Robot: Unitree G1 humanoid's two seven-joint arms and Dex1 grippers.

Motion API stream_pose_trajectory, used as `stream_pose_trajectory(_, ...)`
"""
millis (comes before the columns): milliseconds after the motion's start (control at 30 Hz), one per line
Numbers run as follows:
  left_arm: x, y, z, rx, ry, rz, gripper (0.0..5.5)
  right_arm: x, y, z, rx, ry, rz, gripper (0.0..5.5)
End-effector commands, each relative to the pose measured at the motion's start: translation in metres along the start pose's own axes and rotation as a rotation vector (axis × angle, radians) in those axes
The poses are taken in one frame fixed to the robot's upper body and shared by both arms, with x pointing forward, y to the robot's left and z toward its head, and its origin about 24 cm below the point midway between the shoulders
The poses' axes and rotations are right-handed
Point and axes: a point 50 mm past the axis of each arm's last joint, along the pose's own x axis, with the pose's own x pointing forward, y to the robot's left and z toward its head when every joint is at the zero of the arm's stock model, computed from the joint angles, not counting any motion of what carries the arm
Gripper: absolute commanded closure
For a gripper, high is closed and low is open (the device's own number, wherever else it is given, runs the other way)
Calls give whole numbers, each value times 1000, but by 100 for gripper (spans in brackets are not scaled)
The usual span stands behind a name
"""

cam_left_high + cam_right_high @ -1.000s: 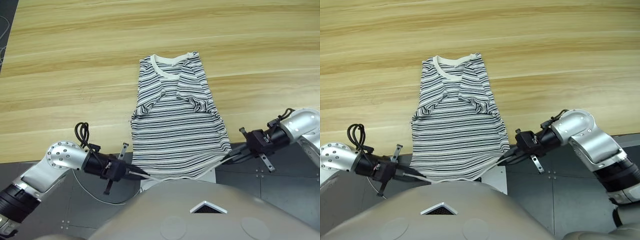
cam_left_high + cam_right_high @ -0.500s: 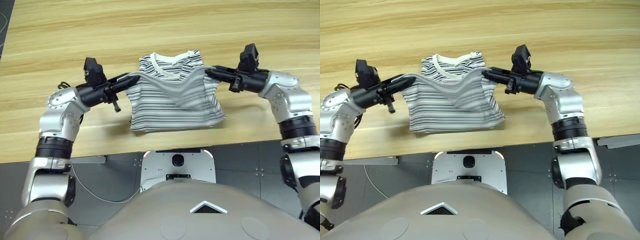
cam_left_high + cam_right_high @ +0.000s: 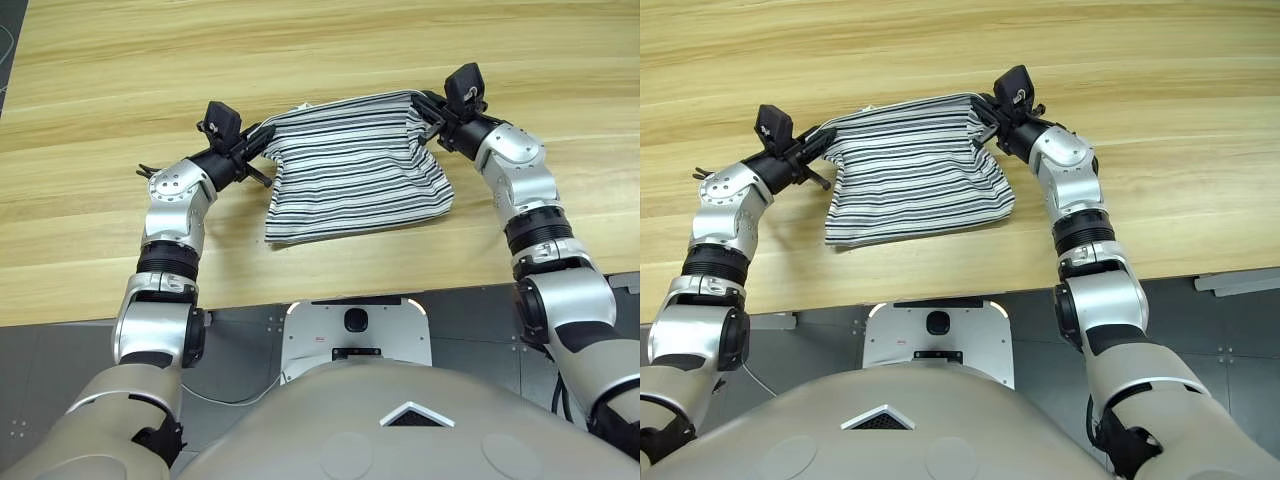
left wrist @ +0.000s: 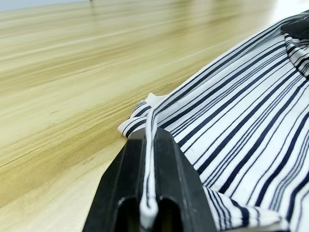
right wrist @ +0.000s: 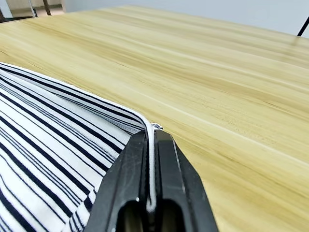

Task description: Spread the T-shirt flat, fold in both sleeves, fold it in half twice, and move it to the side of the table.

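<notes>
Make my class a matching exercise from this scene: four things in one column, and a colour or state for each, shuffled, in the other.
1 T-shirt
2 left gripper
3 right gripper
4 table

A pale wood grain
B shut on the T-shirt's corner on the robot's right
C dark and white stripes
D shut on the T-shirt's corner on the robot's left

Pairs: 1-C, 2-D, 3-B, 4-A

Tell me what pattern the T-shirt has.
The T-shirt has narrow dark stripes on white, with a plain white hem edge. It shows best in the left wrist view.
</notes>
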Motion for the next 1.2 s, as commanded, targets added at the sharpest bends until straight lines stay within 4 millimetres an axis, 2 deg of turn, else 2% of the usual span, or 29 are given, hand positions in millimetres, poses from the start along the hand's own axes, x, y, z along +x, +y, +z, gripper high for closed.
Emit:
stream_pose_trajectory(33,5,10,6,50,6,119,476,4,-6,-6,-38,94,-74,469)
stream_pose_trajectory(167,6,23,27,172,-80,271,416,2,-22,-7,-70,100,-266,400)
stream_pose_trajectory(267,4,30,39,254,-137,378,412,0,-31,-1,-95,69,-362,351)
stream_pose_trajectory(433,-10,46,77,356,-351,572,412,-4,-38,17,-302,-45,-463,347)
stream_pose_trajectory(500,-14,47,85,437,-364,564,412,-6,-36,24,-371,-109,-471,347)
stream_pose_trajectory(567,-17,35,77,604,-306,407,412,-9,-32,31,-411,-183,-460,347)
stream_pose_trajectory(600,-22,26,66,739,-243,279,412,-13,-30,33,-419,-220,-455,347)
stream_pose_trajectory(667,-39,7,47,948,-153,34,412,-22,-27,34,-421,-275,-455,347)
stream_pose_trajectory(700,-48,-2,40,994,-137,-68,412,-27,-26,34,-413,-293,-462,347)
stream_pose_trajectory(767,-70,-19,31,1036,-107,-268,412,-36,-23,32,-390,-318,-470,347)
stream_pose_trajectory(867,-87,-29,17,1071,4,-433,412,-43,-15,32,-378,-335,-455,347)
stream_pose_trajectory(1033,-91,-37,-5,1104,186,-579,412,-51,-4,37,-346,-379,-448,347)
stream_pose_trajectory(1200,-80,-60,-21,1125,217,-699,412,-57,-2,43,-348,-409,-462,347)
